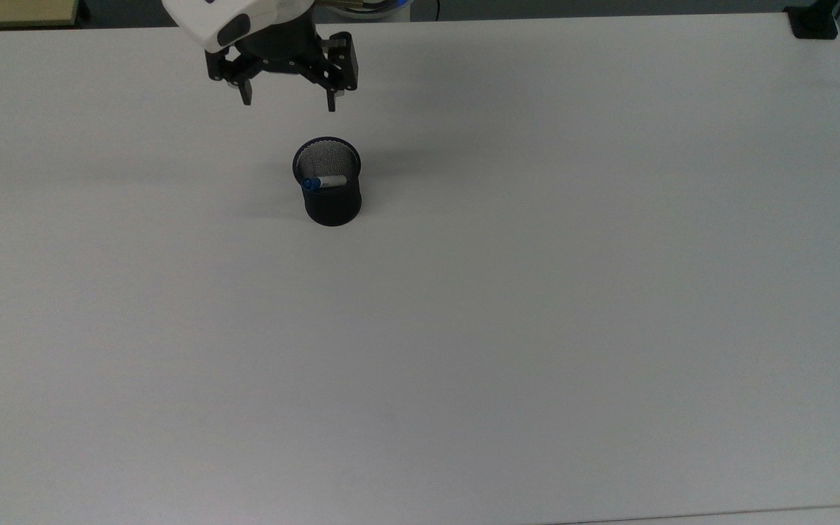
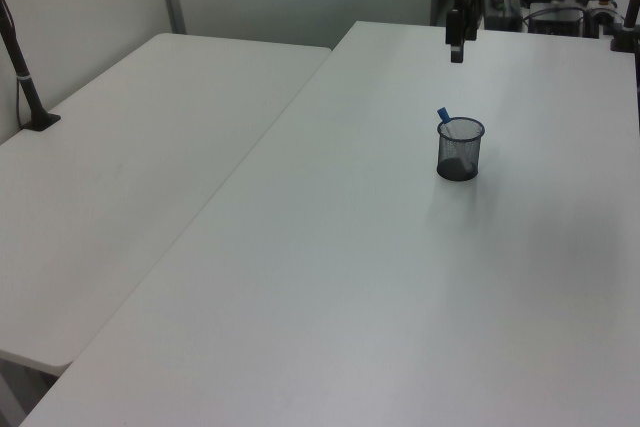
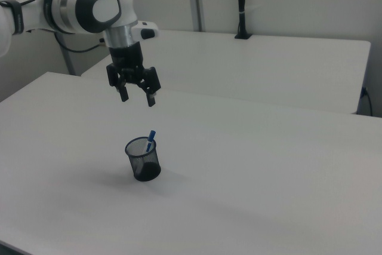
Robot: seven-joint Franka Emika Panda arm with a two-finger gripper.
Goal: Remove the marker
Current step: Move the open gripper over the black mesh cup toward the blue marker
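My pincer (image 1: 289,97) hangs in the air with its two fingers spread wide and nothing between them, pointing down at the counter (image 1: 537,292). In the top view it sits at about twelve o'clock from the cup (image 1: 329,191), a touch toward eleven, near it but not over it. In the right view my pincer (image 3: 137,98) is clearly above the cup's (image 3: 143,159) rim, with open air between us.

The cup is a black mesh one, standing upright on the white counter. The marker (image 1: 323,181) is inside it, leaning: in the top view its blue end lies against the rim at nine o'clock and the white barrel runs across toward three. In the right view the blue tip (image 3: 151,137) pokes up past the rim at about one o'clock; in the left view the marker (image 2: 442,116) shows at eleven o'clock of the cup (image 2: 460,150).

I judge this to be the approach; no grasp has begun. Next I need to come over the cup's mouth, line my fingers up on either side of the raised blue end, lower without knocking the rim, close, and lift straight out. The cup looks light, so a nudge could tip it.
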